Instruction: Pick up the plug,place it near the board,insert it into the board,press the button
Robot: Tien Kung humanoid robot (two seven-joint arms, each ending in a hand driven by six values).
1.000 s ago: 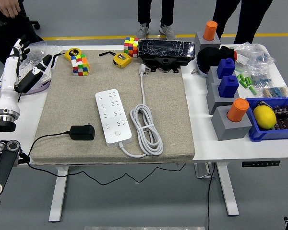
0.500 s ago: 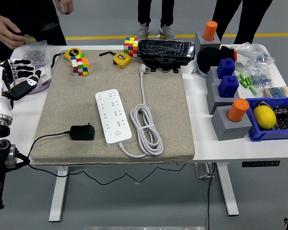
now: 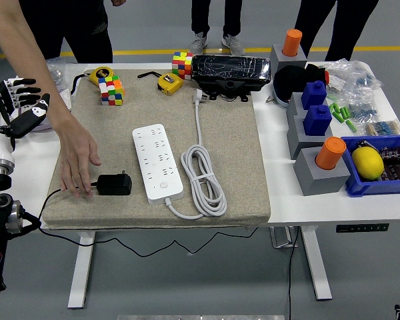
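Person's hand at the plug

Black plug (image 3: 113, 184) lies on the beige mat (image 3: 233, 153), just left of the white board (image 3: 157, 163), not inserted. Person's hand (image 3: 78, 162) rests flat on mat, fingertips touching plug's cable end. Robot left hand (image 3: 20, 107) at table's left edge, fingers loosely spread, holding nothing. Right arm out of view

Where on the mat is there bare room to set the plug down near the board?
Bare mat lies left of the power strip, between the cube and the black plug, though a person's hand reaches in there. Mat right of the coiled white cord is also free. The far edge is crowded with cubes, tape measures and a black case.
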